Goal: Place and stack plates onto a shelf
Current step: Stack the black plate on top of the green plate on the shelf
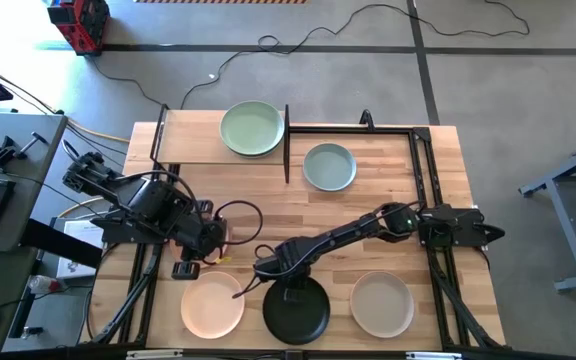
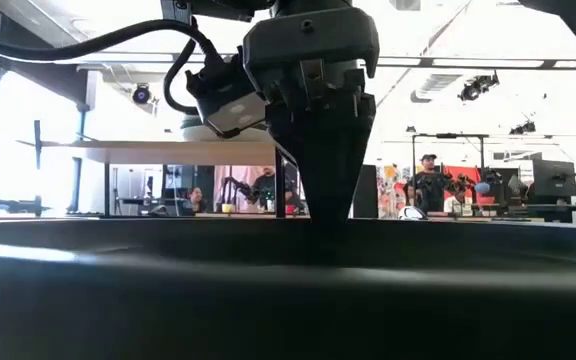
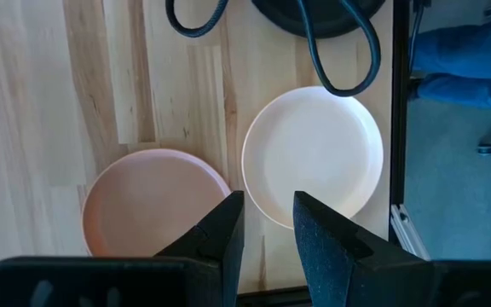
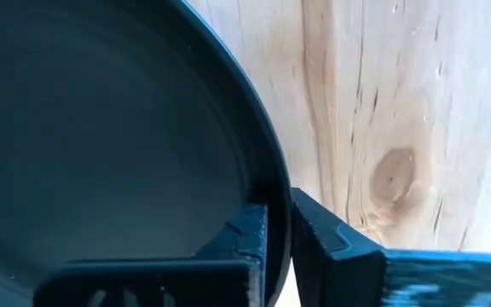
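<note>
Six plates: green (image 1: 253,128), blue-grey (image 1: 329,166), pink, peach (image 1: 213,305), black (image 1: 296,308), beige (image 1: 382,303); one shelf (image 1: 190,138).

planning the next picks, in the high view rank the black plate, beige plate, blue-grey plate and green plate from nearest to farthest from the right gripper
1. Round matte black plate: front edge, middle; the right gripper is shut on its rim.
2. Round beige plate: front edge, right of the black one.
3. Round pale blue-grey plate: on the tabletop farther back, beside the shelf.
4. Round pale green plate: on the light-wood shelf, back left.
</note>
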